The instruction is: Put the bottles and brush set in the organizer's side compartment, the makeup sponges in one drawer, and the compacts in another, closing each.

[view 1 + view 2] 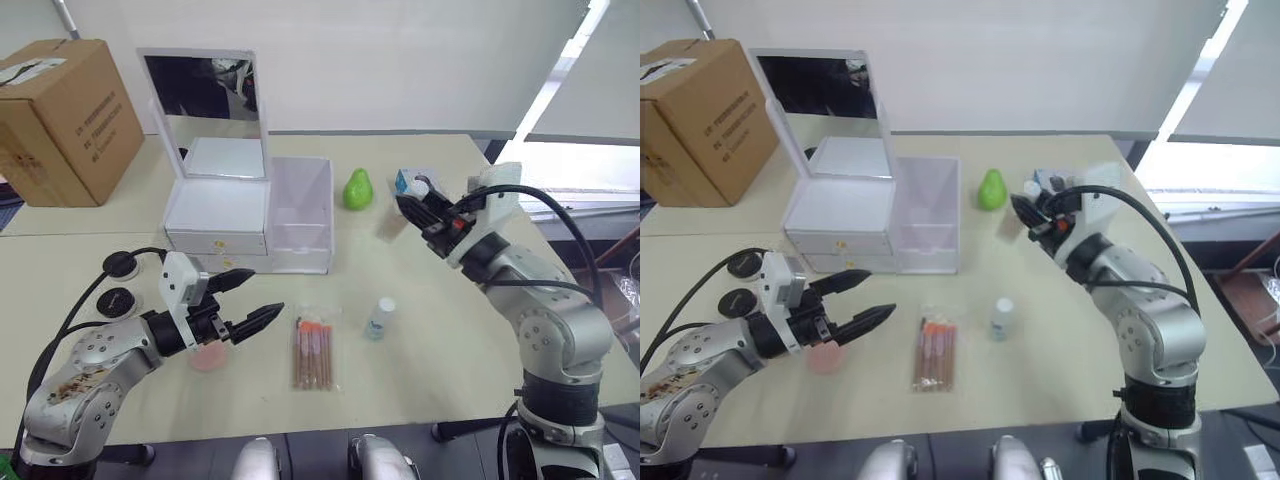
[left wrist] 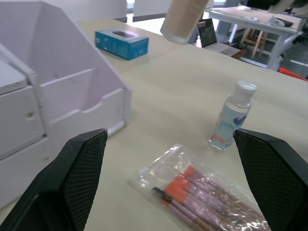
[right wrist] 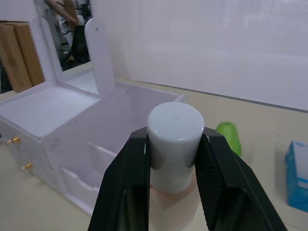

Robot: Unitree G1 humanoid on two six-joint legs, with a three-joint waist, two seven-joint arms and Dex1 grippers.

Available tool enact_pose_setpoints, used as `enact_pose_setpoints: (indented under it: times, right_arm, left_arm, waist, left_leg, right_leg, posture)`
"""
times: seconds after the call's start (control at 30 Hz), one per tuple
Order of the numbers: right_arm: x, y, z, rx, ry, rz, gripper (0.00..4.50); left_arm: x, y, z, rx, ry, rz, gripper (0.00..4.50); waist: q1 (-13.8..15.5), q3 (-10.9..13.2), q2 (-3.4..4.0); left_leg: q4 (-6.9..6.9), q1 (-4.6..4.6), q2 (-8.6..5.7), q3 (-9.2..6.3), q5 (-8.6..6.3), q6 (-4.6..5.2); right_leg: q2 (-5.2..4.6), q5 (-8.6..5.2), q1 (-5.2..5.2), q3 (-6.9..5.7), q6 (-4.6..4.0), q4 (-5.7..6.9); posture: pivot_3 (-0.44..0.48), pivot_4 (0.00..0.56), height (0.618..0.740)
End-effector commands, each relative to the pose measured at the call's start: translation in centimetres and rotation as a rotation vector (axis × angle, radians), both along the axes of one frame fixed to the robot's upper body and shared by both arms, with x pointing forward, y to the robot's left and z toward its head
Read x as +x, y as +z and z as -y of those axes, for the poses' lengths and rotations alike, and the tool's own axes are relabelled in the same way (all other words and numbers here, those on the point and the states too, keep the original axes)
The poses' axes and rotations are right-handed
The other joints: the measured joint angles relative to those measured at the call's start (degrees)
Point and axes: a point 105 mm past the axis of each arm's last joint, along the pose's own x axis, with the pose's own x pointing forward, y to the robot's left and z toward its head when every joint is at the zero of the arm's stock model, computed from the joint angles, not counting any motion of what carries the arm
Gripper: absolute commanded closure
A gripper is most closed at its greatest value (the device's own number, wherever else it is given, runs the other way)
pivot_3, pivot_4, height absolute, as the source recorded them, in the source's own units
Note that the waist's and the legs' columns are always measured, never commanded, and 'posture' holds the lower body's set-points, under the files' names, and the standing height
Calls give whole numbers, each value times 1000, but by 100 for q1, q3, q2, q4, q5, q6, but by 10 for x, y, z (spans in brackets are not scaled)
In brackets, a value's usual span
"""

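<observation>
The right hand (image 3: 173, 192) grips a white-capped bottle (image 3: 174, 144) beside the empty side compartment (image 1: 300, 215), the left hand (image 1: 250, 300) gapes empty, everything else awaits.

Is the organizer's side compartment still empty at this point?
Empty. The side compartment shows only its bare translucent walls and floor, while the right gripper holds a white-capped bottle in the air short of it.

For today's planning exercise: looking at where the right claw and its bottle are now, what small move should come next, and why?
Probably carry the right claw leftward until it is over the side compartment, then lower. It is shut on a white-capped bottle, held in the air short of the open-topped bin, so the bottle cannot be dropped in yet.
</observation>
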Motion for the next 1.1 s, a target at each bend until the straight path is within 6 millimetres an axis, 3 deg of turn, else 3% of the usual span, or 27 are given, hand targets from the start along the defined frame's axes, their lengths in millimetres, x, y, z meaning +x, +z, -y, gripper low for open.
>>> enact_pose_setpoints:
  times: [0.03, 0.2, 0.43, 0.63, 0.8, 1.1]
  right_arm:
    - [0, 38, -68, -3, 179, 69, 3523]
    - [13, 41, -97, -38, 189, 70, 3523]
    - [34, 24, -121, -95, 194, 70, 3523]
    - [52, 4, -119, -139, 189, 54, 3523]
    - [56, -11, -118, -154, 203, 32, 3523]
    - [72, -41, -100, -252, 173, 7, 3523]
  left_arm:
    - [2, 19, -3, -6, 93, 104, 0]
    - [-4, 21, -1, 4, 92, 106, 0]
    - [-8, 20, -2, 5, 106, 100, 0]
    - [-8, 21, -2, 6, 103, 103, 0]
    - [-8, 22, -3, 8, 101, 102, 0]
    - [-7, 23, -1, 12, 82, 103, 0]
  waist:
    - [-91, 17, 25]
    - [-20, 4, 1]
    - [-23, -1, -12]
    - [-64, -1, -12]
    - [-70, 0, -10]
    - [-65, 0, -10]
  left_leg:
    - [4, -11, -9, 0, 1, 1]
    - [-5, -1, -19, -38, 1, 2]
    - [8, -37, -33, -24, 2, 1]
    - [4, -33, -32, -26, 1, 2]
    - [3, -32, -31, -26, 2, 1]
    - [3, -32, -31, -26, 1, 1]
  right_leg:
    - [9, 14, -13, 29, 2, -4]
    - [40, 29, -34, 53, -9, 32]
    - [23, 22, -75, 65, -29, 47]
    - [27, 27, -74, 65, -24, 51]
    - [27, 27, -76, 65, -25, 51]
    - [27, 24, -75, 65, -30, 50]
  posture:
    - [0, 150, 730]
    - [0, 150, 730]
    - [0, 150, 730]
    - [0, 150, 730]
    - [0, 150, 730]
    - [0, 150, 730]
